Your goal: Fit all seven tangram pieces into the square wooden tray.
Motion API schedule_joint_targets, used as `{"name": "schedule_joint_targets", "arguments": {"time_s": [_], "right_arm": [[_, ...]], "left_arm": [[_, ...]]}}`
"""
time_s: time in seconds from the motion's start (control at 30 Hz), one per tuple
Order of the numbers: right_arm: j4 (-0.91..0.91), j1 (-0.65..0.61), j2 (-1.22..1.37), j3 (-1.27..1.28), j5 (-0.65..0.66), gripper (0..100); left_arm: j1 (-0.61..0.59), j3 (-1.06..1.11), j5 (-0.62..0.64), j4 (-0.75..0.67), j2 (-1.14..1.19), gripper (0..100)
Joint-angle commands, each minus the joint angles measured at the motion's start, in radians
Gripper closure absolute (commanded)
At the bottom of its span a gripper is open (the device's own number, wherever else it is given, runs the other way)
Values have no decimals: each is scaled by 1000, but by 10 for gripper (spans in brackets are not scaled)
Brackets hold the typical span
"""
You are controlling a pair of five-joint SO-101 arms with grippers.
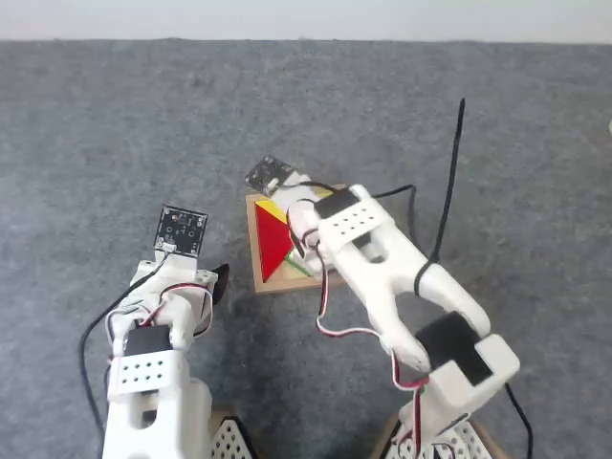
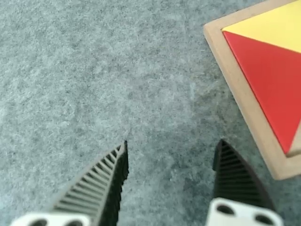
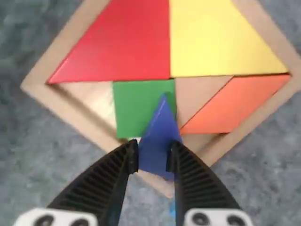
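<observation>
Wooden tray (image 3: 35, 89) with four pieces (image 3: 127, 42) seated, one blue triangle (image 3: 157, 136) pinched in right gripper (image 3: 153, 150) above, left gripper (image 2: 172, 146) splayed wide.

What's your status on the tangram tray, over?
Right gripper shut on blue triangle, over tray edge. Left gripper open, empty, over carpet. Red triangle, yellow triangle, green square, orange parallelogram seated; gaps remain.

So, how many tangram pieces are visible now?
5: red triangle, yellow triangle, green square and orange parallelogram lie in the tray; blue triangle between the right jaws. Others may be hidden.
</observation>
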Motion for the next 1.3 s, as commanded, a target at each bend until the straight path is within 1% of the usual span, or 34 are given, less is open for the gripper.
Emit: {"name": "schedule_joint_targets", "arguments": {"time_s": [0.0, 0.2, 0.3, 0.43, 0.53, 0.63, 0.8, 0.93, 1.13, 1.27], "right_arm": [[-10, -15, -96, 31, 54, 898], [-4, -16, -177, 58, 222, 898], [-1, 12, -209, 58, 170, 894], [25, 84, -308, 115, 77, 898], [-13, 108, -374, 241, 75, 898], [-53, 137, -378, 305, 74, 896], [-61, 162, -309, 305, 74, 896], [-122, 162, -231, 302, 74, 895], [-125, 166, -113, 199, 74, 894], [-111, 209, -56, 104, 74, 895]], "left_arm": [[-2, -12, -8, -21, -20, 720], [-2, -12, -8, -21, -18, 720], [-2, -12, -8, -21, -18, 720], [-2, -12, -8, -21, -18, 720], [0, -12, -8, -21, -17, 720], [0, -12, -8, -21, -17, 720], [0, -12, -8, -21, -15, 720], [0, -12, -8, -21, -15, 720], [0, -12, -8, -21, -15, 720], [0, -12, -8, -21, -15, 720]]}}
